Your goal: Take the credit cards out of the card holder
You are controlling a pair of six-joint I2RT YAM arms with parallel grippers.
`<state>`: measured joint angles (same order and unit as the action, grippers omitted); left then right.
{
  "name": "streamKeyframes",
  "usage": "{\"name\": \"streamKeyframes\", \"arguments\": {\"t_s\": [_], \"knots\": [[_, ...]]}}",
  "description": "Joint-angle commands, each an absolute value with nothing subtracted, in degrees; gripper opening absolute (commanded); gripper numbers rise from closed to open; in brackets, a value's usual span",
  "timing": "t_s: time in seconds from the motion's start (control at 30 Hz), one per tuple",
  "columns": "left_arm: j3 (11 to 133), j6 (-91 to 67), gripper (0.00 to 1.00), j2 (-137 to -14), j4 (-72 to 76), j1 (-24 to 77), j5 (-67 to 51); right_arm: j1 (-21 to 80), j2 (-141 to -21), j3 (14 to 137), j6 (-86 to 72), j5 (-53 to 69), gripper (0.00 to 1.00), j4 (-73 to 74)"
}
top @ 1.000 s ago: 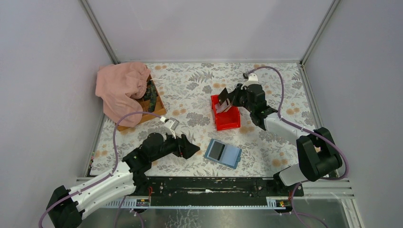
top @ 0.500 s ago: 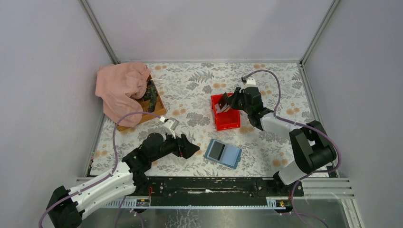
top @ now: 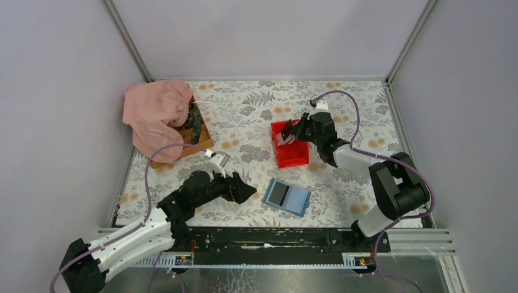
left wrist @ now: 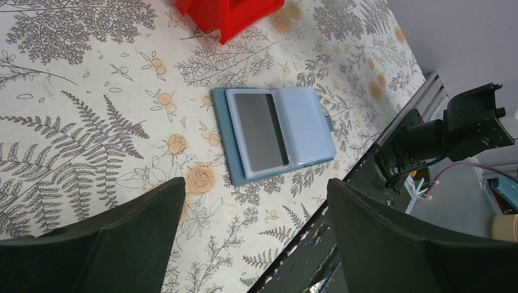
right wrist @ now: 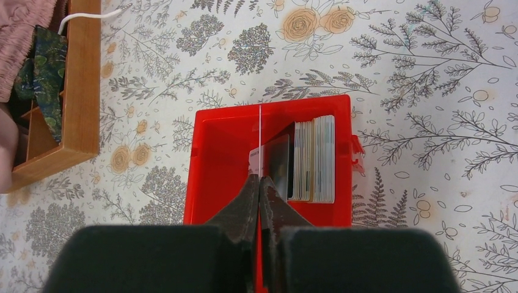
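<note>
The right gripper (right wrist: 259, 183) is pressed together on a thin card (right wrist: 259, 134), held on edge over the red bin (right wrist: 214, 183) near the middle of the table (top: 244, 116). A stack of cards (right wrist: 314, 159) stands on edge inside that bin. The left gripper (left wrist: 255, 186) is spread wide and holds nothing, just left of the blue wallet (left wrist: 305, 122). The wallet lies open on the table, nearer than the bin, with a dark card (left wrist: 261, 131) in one pocket.

Flat card holder (left wrist: 275, 131) close to red bin (right wrist: 214, 159), stacked cards (right wrist: 314, 159) crowding one side of bin
</note>
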<state>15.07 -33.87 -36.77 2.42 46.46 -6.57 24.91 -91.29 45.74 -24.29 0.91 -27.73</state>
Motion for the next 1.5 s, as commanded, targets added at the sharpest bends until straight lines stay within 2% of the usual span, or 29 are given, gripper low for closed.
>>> {"name": "streamKeyframes", "arguments": {"t_s": [0.0,0.03,0.07,0.23,0.4,0.6,0.83,0.93,1.03,1.13,1.2,1.27,1.47], "knots": [[15.1,-32.9,0.93,-36.2,1.9,46.2,-5.8,24.6,-91.2,46.5,-24.3,-0.3,0.08,-31.1],[15.0,-32.9,0.93,-36.2,1.9,46.2,-5.8,24.7,-91.1,46.3,-24.0,0.1,0.21,-31.4],[15.0,-32.9,0.93,-36.3,2.0,46.2,-5.9,24.7,-91.0,46.3,-23.8,0.5,0.25,-31.4],[15.0,-32.9,0.94,-36.8,2.6,46.3,-6.0,24.6,-89.9,46.1,-22.9,0.2,0.37,-31.0],[14.6,-33.3,0.94,-37.3,4.1,46.2,-6.5,24.7,-86.8,44.9,-22.2,-0.1,0.38,-30.2],[13.1,-34.4,0.92,-40.8,9.6,46.3,-8.2,24.8,-76.8,40.3,-22.3,-0.2,0.38,-26.5],[11.6,-36.7,0.71,-52.0,22.3,50.6,-9.8,26.0,-61.2,26.1,-28.7,3.8,0.36,-26.4],[12.7,-36.7,0.52,-58.0,26.3,53.8,-7.9,27.7,-55.5,18.5,-31.1,5.0,0.35,-25.0],[13.5,-37.1,0.38,-62.8,30.4,54.4,-7.5,33.6,-50.7,13.0,-33.7,3.4,0.32,-23.8],[14.4,-37.0,0.12,-65.6,31.9,54.4,-6.6,40.8,-46.3,7.9,-38.0,0.4,0.23,-24.0],[15.2,-36.8,0.02,-66.6,31.7,54.4,-6.0,44.4,-42.9,5.5,-40.9,-0.2,0.08,-23.5],[16.0,-36.3,0.00,-67.1,30.8,54.4,-5.4,48.0,-39.3,4.0,-43.0,-1.2,0.00,-22.3],[17.8,-35.7,0.01,-68.2,28.8,54.1,-4.0,57.3,-36.0,5.4,-43.5,-4.2,0.00,-13.7]]}}
